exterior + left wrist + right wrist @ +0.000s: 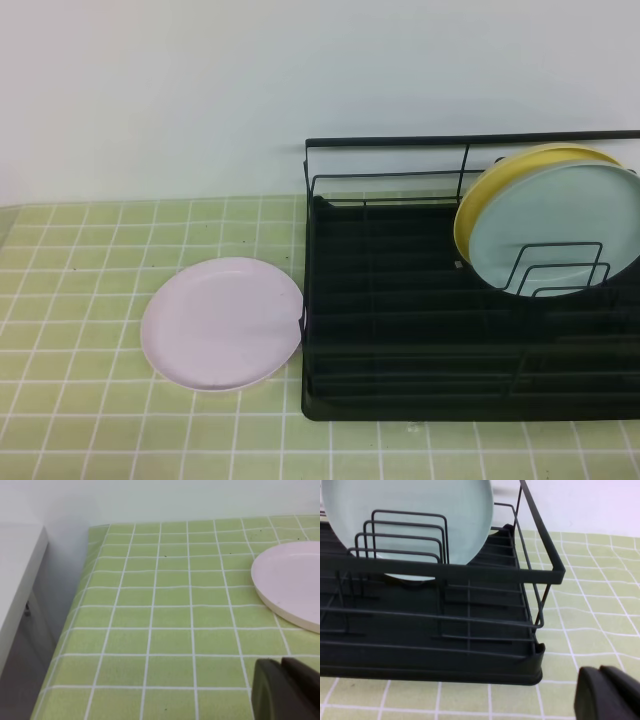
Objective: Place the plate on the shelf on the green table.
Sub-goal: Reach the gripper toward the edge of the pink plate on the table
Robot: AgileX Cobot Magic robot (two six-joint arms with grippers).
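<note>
A plain white wall backs a bench of small light green square tiles with white grout [80, 420]. Left of centre, a round pale pink-lilac plate with a shallow raised rim [222, 323] lies flat on the tiles, its right edge just beside, perhaps touching, the black wire dish rack with a tray base [400, 350]. In the rack's right part a yellow plate [478, 200] and a pale blue-green plate [555, 225] stand tilted among the upright dividers. The left gripper [286, 690] hangs over bare tiles near the pink plate, jaws together. The right gripper [607, 694] sits by the rack's front corner, jaws together, holding nothing.
</note>
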